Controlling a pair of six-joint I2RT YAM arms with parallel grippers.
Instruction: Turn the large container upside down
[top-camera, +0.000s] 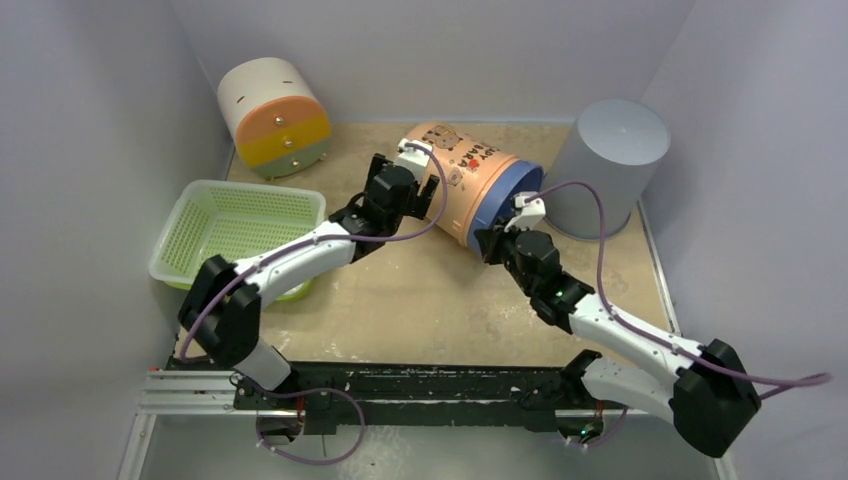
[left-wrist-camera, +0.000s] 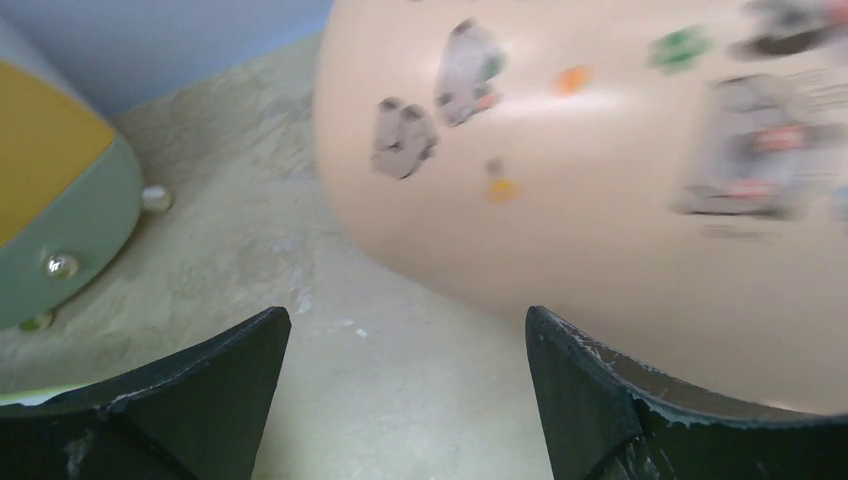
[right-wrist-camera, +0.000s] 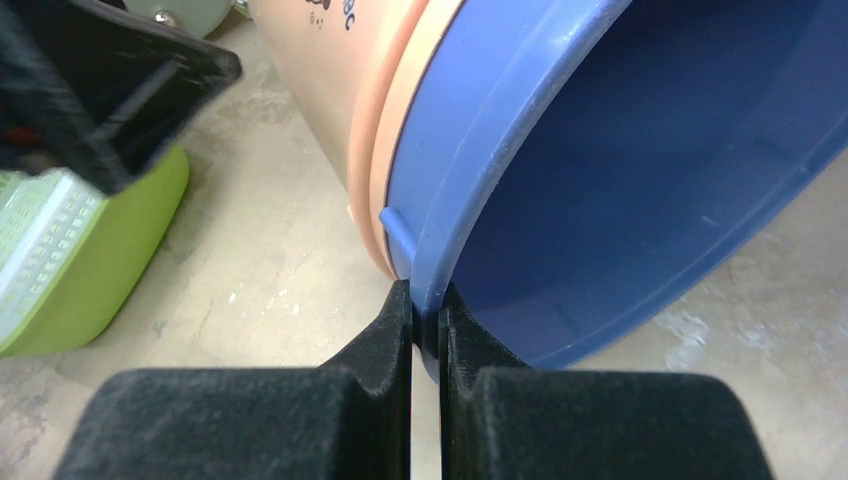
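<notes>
The large container (top-camera: 462, 178) is a peach-coloured tub with printed pictures and a blue rim (top-camera: 510, 200). It lies tilted on its side at the back middle of the table, its open mouth facing right and toward me. My right gripper (right-wrist-camera: 427, 300) is shut on the lower edge of the blue rim (right-wrist-camera: 470, 170); it also shows in the top view (top-camera: 497, 240). My left gripper (left-wrist-camera: 408, 325) is open and empty beside the tub's peach wall (left-wrist-camera: 620, 180), its right finger close under the wall. In the top view the left gripper (top-camera: 415, 185) sits at the tub's left side.
A grey upside-down bucket (top-camera: 608, 160) stands just right of the tub's mouth. A small drawer unit with orange, yellow and green fronts (top-camera: 275, 115) stands at the back left. A green perforated basket (top-camera: 240, 235) sits at the left, under the left arm.
</notes>
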